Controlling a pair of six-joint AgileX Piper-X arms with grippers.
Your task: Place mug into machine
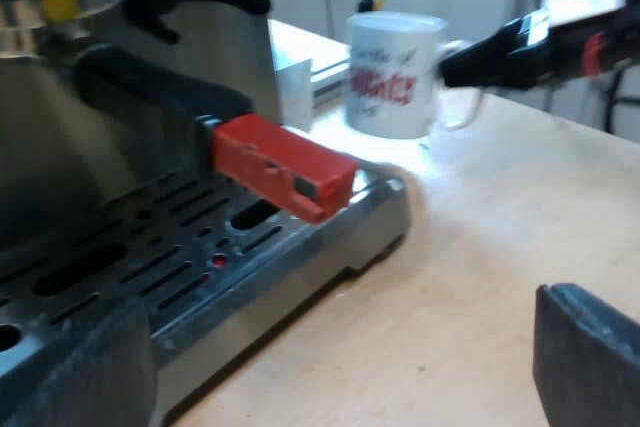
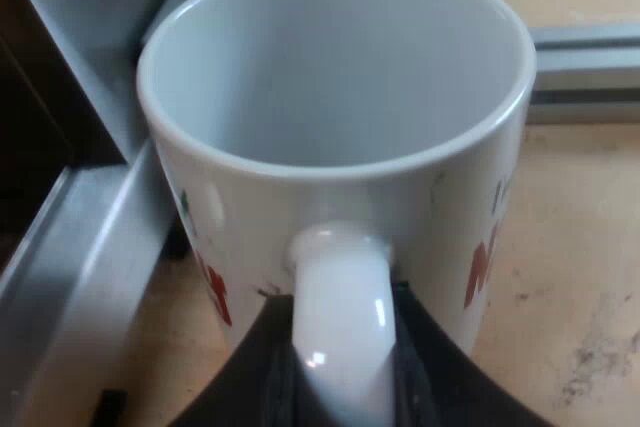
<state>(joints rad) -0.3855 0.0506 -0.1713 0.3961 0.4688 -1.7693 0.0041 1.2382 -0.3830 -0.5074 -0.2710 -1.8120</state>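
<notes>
— Pale wooden table (image 1: 500, 247) first. Where on it is the mug?
— White mug (image 1: 395, 72) with red lettering, standing on the table just past the corner of the espresso machine (image 1: 120, 147), off its drip tray (image 1: 200, 277). It is empty inside.
— Who has it?
— Right gripper (image 2: 340, 372). Its black fingers (image 2: 265, 367) are closed on the mug's handle (image 2: 340, 307), one on each side.
— And the other arm?
— Left gripper (image 1: 330, 347) hangs low near the drip tray's edge, fingers spread wide and gripping nothing.
— What stands in the way at the machine?
— Its holder (image 1: 150, 87) is locked into the front, and the dark handle ends in a red block (image 1: 285, 167) that juts out over the slotted tray.
— Anything else close by?
— The machine's metal side sits just beside the mug, and a metal rail (image 2: 585, 57) lies on the table beyond it.
</notes>
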